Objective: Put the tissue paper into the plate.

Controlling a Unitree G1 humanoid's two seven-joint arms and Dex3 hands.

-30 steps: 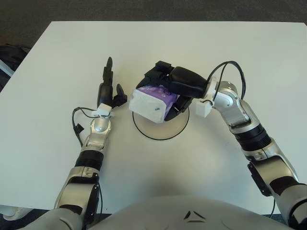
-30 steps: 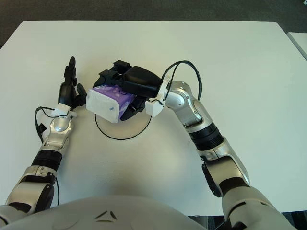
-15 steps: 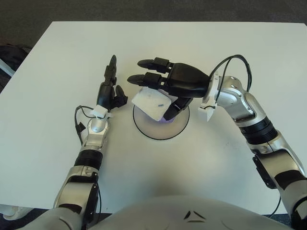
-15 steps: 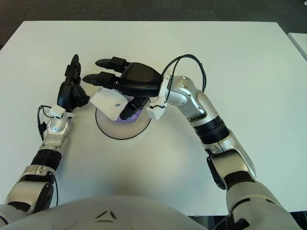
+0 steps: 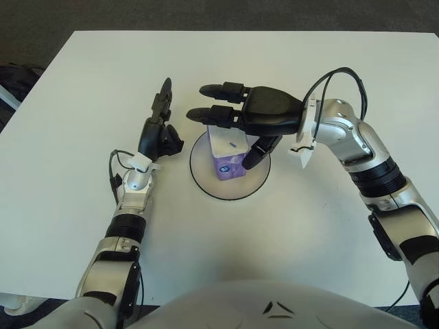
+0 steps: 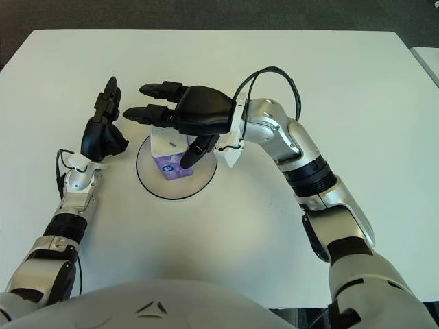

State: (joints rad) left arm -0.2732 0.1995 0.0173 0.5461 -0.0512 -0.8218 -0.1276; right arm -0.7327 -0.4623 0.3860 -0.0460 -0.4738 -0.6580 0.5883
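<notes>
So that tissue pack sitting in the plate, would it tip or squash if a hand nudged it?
The tissue pack looks like a soft wrapped packet, so it would probably dent, not resist. It seems to stand on a narrow side in the plate, so a nudge might topple it. The right hand, open above it, suggests it is light.

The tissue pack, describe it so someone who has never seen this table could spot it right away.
On the white table, find the round white plate with a thin dark rim, near the middle. The tissue pack stands in it, under the open fingers of the right hand. It is the only purple and white block there.
</notes>
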